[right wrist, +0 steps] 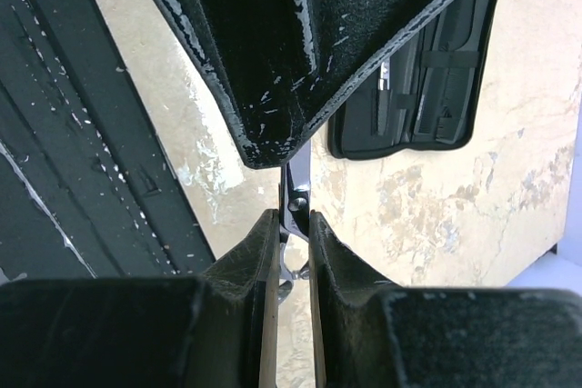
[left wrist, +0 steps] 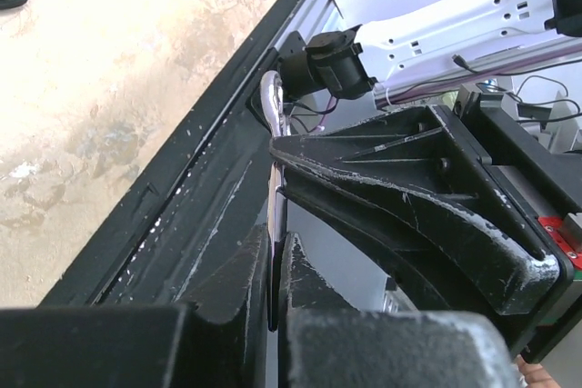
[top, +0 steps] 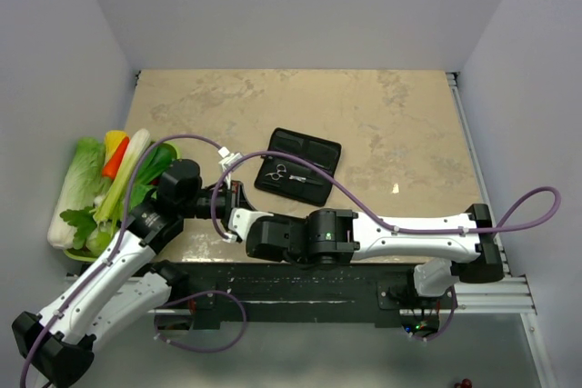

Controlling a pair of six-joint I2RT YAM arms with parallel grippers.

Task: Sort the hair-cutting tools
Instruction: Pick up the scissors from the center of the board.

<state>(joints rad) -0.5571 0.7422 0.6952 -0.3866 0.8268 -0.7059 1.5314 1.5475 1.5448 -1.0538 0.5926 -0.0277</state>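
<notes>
Mid-handover, judging by the pose: one pair of scissors (right wrist: 295, 186) pinched at once by the closed left pincer (left wrist: 275, 235) and the closed right pincer (right wrist: 293, 217), aloft over the near edge of the surface (top: 391, 124). Next, probably: loosen one grip only, then carry toward the open case (top: 314, 154), beside the other scissors (top: 277, 172) lying inside.

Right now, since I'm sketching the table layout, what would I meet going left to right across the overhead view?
A pile of vegetables → black case → small white scrap.
</notes>
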